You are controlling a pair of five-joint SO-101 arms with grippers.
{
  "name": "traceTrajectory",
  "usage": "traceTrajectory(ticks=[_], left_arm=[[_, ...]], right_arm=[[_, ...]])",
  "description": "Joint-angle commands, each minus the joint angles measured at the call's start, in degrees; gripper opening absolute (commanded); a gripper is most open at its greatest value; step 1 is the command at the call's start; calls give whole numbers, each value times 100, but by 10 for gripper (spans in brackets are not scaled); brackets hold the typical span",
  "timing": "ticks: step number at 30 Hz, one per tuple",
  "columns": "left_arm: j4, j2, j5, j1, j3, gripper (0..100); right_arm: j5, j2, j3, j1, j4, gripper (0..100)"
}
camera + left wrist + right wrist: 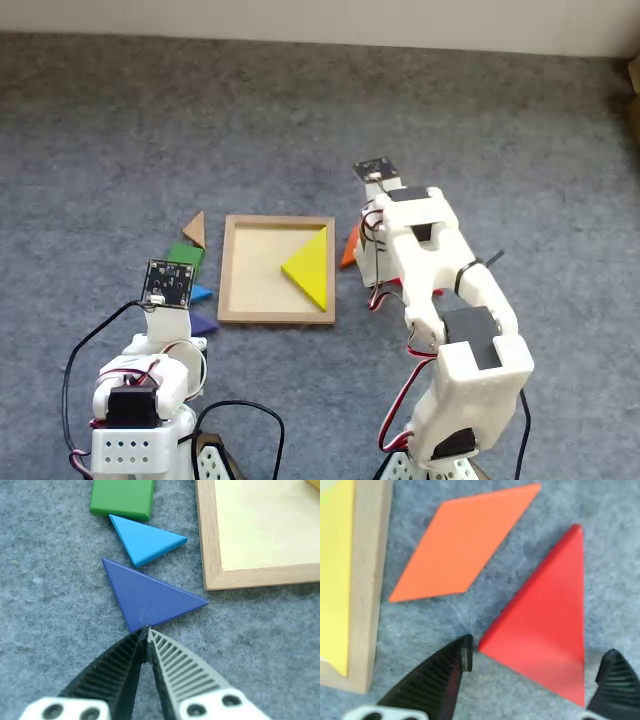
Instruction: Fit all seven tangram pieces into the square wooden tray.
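**Ana:** What can you see from up high?

**Ben:** A square wooden tray (277,220) lies near the middle of the grey carpet (300,120). One yellow triangle (312,268) is inside it. Its long side runs along the tray edge next to the right arm (450,300). By the tray's other edge, in front of the left arm (150,390), four pieces lie in a row on the carpet. They are a tan triangle (195,230), a green piece (186,254), a light blue triangle (202,293) and a dark blue triangle (203,324). An orange piece (349,250) peeks out beside the right arm.

**Ana:** And from the left wrist?

**Ben:** The left gripper (146,632) has its jaws pressed together, with nothing between them. Its tips touch one corner of the dark blue triangle. The light blue triangle sits just beside that one, then the green piece. A corner of the tray is near.

**Ana:** And from the right wrist?

**Ben:** The right gripper (540,657) has its jaws spread wide. A red triangle (545,625) lies flat on the carpet between them. The orange piece is just beside it, next to the tray's edge.
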Motion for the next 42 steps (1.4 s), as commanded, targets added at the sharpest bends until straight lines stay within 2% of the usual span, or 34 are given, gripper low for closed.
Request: traceTrajectory(ticks=[1, 16, 22, 32, 42], left_arm=[[18, -145, 35, -84, 110, 6], [18, -145, 35, -84, 110, 6], [18, -145, 35, -84, 110, 6], [18, -145, 35, -84, 110, 6], [18, -145, 35, -84, 110, 6]], right_arm=[[79, -31, -136, 4, -189, 379], [97, -22, -136, 127, -374, 331], [97, -48, -136, 127, -374, 243], [97, -75, -163, 136, -347, 235], [475, -1437, 497, 40, -374, 235]])
